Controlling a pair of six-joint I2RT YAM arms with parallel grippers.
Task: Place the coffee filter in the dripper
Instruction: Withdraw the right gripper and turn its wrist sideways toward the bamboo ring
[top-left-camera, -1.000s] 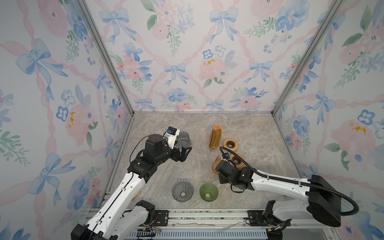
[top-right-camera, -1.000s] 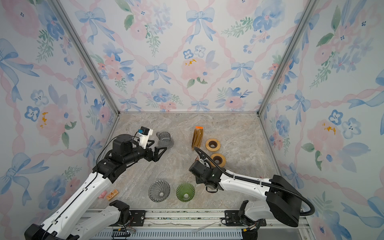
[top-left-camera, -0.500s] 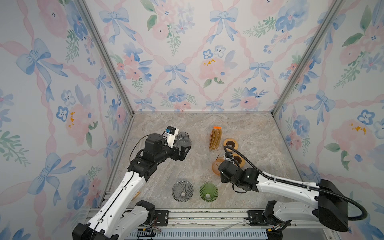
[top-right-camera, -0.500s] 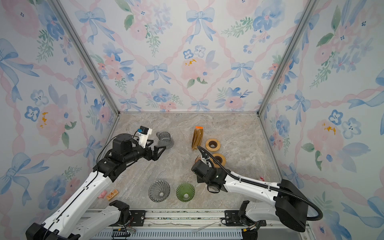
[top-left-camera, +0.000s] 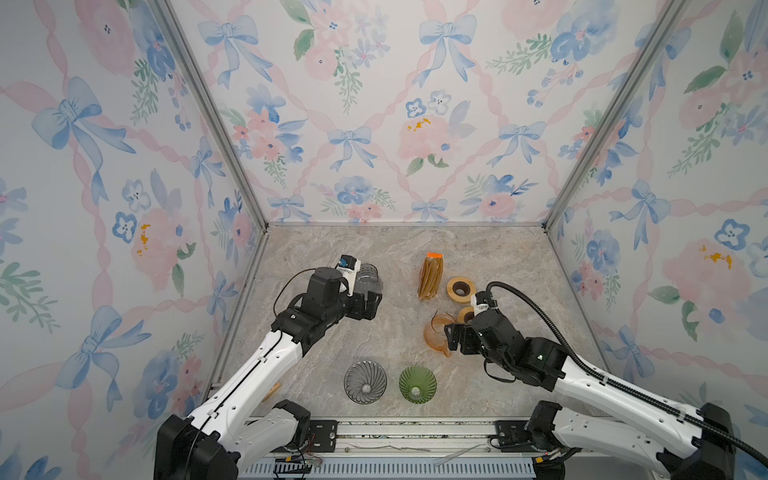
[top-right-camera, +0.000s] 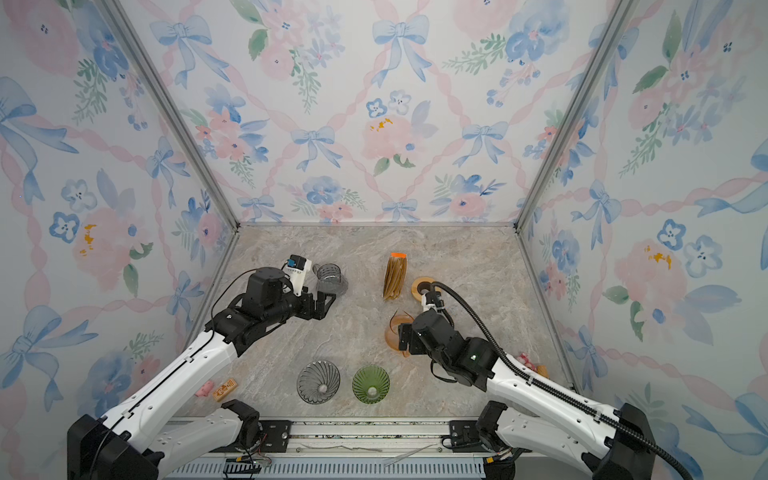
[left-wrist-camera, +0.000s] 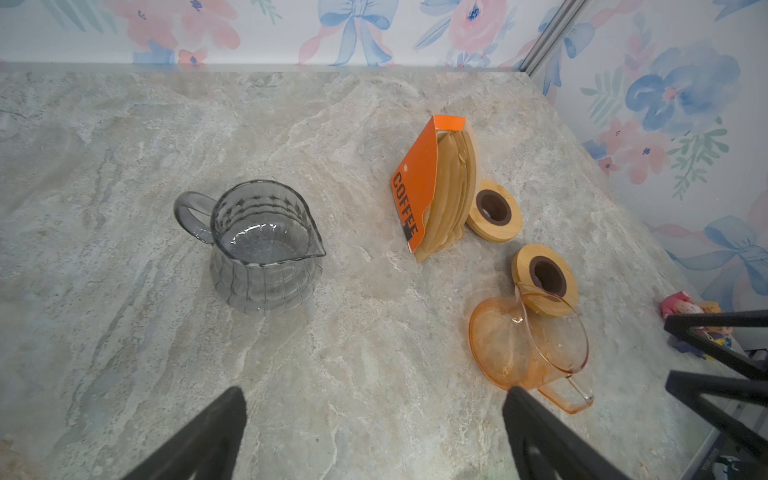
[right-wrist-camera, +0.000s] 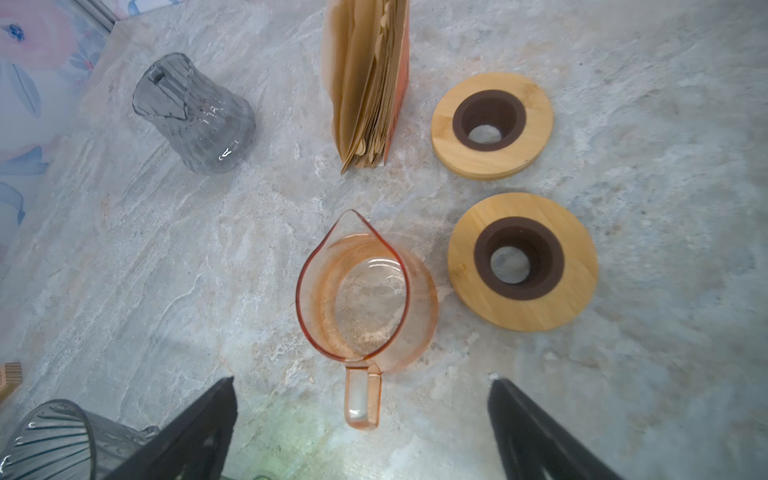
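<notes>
In both top views, the coffee filter pack (top-left-camera: 430, 278) stands upright toward the back of the marble surface (top-left-camera: 395, 332). It's well apart from the grey dripper (top-left-camera: 365, 381) and the green dripper (top-left-camera: 417, 384), which sit side by side near the front edge. The left gripper (top-left-camera: 371, 305) hovers spread wide just beside the grey pitcher (top-left-camera: 368, 277), carrying nothing. The right gripper (top-left-camera: 451, 338) sits right at the orange pitcher (top-left-camera: 434, 330), with two wooden rings (top-left-camera: 460, 287) just behind.

On to the left wrist view. The orange card (left-wrist-camera: 415, 187) on the coffee filter pack (left-wrist-camera: 451, 195) reads "COFFEE" in black capitals. Brown papers fan out behind it, against one wooden ring. The left gripper (left-wrist-camera: 374, 392) is spread, with only bare surface between its fingers.

Right wrist view. The right gripper (right-wrist-camera: 361, 380) is released, its fingers wide on either side of the orange pitcher's handle (right-wrist-camera: 362, 401) and touching neither side. The coffee filter pack (right-wrist-camera: 365, 83) stands beyond the pitcher.
</notes>
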